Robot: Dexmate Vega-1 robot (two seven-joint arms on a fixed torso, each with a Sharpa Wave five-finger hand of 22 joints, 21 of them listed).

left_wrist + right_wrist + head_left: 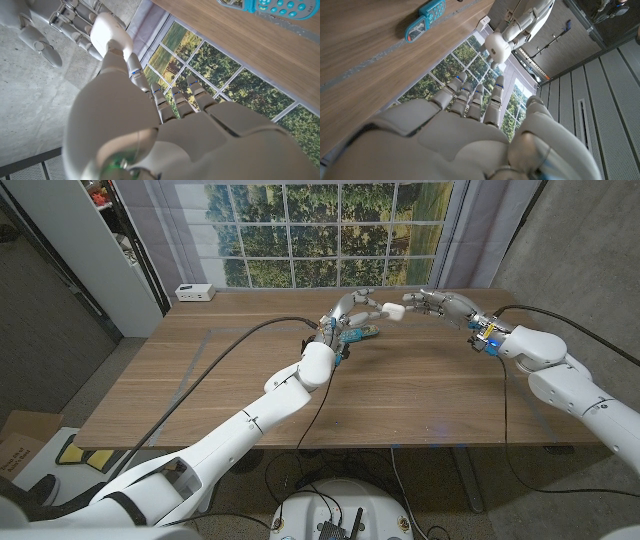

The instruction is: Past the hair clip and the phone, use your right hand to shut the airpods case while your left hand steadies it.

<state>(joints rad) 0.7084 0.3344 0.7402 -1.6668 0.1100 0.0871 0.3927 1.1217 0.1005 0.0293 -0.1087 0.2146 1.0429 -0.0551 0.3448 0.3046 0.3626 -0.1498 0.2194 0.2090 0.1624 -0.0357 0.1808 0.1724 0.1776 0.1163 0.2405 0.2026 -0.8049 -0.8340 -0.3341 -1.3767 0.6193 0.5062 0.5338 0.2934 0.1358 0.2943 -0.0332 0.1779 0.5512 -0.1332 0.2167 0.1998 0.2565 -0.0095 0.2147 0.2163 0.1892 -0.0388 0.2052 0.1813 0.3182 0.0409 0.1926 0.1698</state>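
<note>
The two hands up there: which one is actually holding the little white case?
The left hand holds the white case at its fingertips, lifted above the table. The right hand faces it with fingers apart, holding nothing.

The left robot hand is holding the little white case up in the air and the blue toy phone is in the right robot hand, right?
Not quite. The left robot hand does hold the white case up, but the right robot hand holds nothing. The head view shows the blue toy phone lying on the table.
</note>
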